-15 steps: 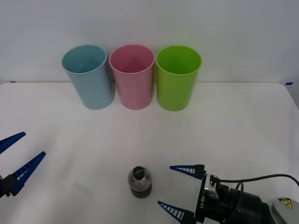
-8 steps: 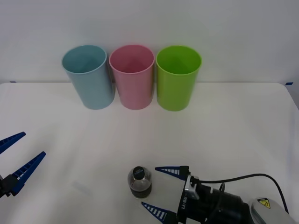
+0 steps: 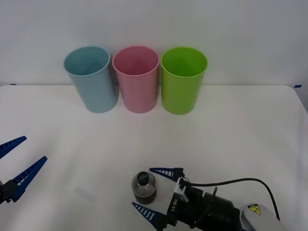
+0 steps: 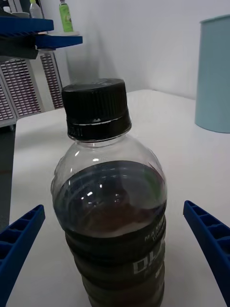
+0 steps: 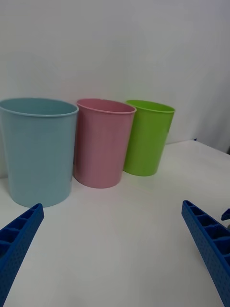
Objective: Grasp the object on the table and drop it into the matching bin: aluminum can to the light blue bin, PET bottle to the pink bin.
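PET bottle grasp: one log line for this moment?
right gripper: open, fingers bracketing upright PET bottle | left gripper: open, idle at table edge | pink bin: target

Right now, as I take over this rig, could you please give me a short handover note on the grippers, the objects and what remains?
Right gripper: open at the near edge of the table, its blue fingers either side of the PET bottle, not closed on it.
Left gripper: open, idle at the table's left edge.
The bottle stands upright, black cap on.
Light blue bin, pink bin and lime green bin stand in a row at the back.
Done: approach.
Left: close on the bottle, lift, drop it into the pink bin.
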Tool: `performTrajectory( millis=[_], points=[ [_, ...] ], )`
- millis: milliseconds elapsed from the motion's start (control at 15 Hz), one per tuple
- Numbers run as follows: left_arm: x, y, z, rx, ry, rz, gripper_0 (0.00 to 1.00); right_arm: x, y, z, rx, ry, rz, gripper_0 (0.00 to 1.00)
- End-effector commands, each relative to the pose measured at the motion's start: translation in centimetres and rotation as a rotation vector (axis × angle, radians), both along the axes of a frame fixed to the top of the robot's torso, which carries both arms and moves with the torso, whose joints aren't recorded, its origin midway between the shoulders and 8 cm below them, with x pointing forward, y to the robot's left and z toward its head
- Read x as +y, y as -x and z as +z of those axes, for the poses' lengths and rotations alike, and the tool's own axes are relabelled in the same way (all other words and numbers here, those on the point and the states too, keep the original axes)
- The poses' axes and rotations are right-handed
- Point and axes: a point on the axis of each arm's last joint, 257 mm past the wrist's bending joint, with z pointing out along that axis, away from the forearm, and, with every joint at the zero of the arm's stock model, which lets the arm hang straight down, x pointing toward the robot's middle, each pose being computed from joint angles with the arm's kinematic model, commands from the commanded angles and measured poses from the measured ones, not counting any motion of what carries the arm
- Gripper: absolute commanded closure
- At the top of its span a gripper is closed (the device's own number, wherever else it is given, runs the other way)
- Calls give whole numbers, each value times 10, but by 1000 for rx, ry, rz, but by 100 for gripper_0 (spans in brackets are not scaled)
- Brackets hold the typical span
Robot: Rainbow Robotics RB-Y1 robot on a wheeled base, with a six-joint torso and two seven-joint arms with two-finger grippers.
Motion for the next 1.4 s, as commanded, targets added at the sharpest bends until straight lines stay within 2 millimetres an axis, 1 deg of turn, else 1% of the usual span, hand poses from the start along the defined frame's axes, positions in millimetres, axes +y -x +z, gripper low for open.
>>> performTrajectory(
  millis=[67,400,933,1000,1067,1200,1400],
  points=[
    [0,0,0,0,0,0,0,8,-4,-2,-2,9,-19,0],
    [0,0,0,0,0,0,0,19,-7,-4,6,14,-44,0],
    [0,0,0,0,0,0,0,20,-9,-5,7,19,-55,0],
    [0,0,0,0,0,0,0,20,-9,-6,3,21,-54,2],
    [0,0,0,0,0,0,0,20,-9,-6,0,22,-53,61],
    [0,0,0,0,0,0,0,23,-9,-4,-11,24,-47,100],
    [0,0,0,0,0,0,0,23,-9,-3,-16,25,-48,100]
  ],
)
